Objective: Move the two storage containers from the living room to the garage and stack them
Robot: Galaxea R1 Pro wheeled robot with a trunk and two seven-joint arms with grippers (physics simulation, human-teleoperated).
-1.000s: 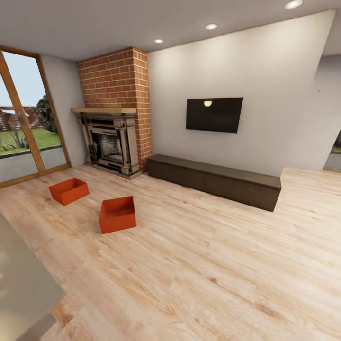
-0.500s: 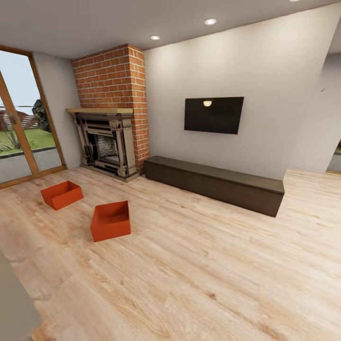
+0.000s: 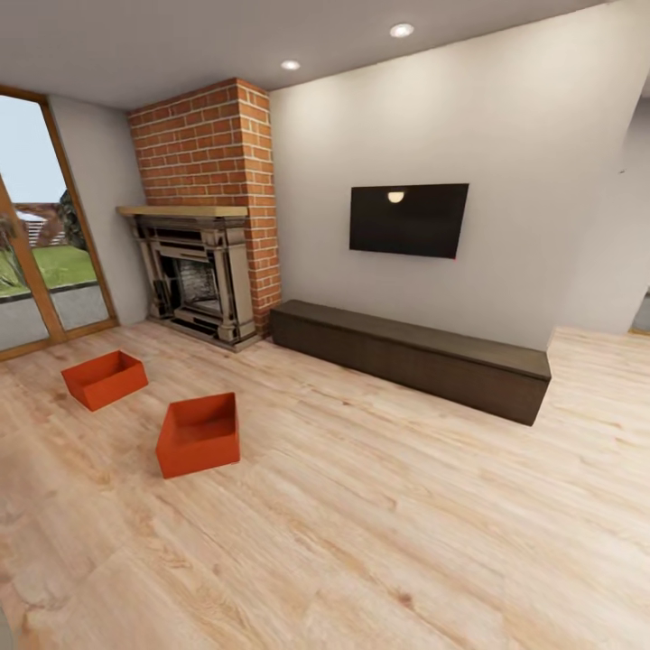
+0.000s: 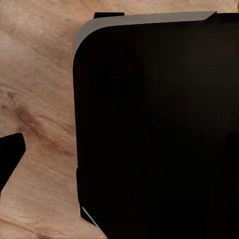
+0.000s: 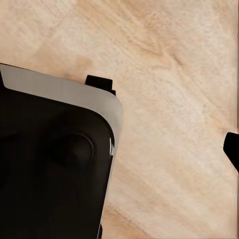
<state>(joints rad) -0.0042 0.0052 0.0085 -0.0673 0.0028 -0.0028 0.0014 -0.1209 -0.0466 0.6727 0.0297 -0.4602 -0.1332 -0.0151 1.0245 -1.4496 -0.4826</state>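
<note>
On plank floor: we see two storage containers, nearer (image 3: 199,434), farther (image 3: 105,378), ahead-left, left arm's side.
Grippers: opening — we cannot tell.

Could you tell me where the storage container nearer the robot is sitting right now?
In the head view, the nearer storage container sits on the wood floor at lower left, apart from the second container, before the brick fireplace.

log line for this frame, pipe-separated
stage: living room, approaching | nearer storage container: on wood floor, untouched | farther storage container: on floor near glass door | grippers: unclear
</note>
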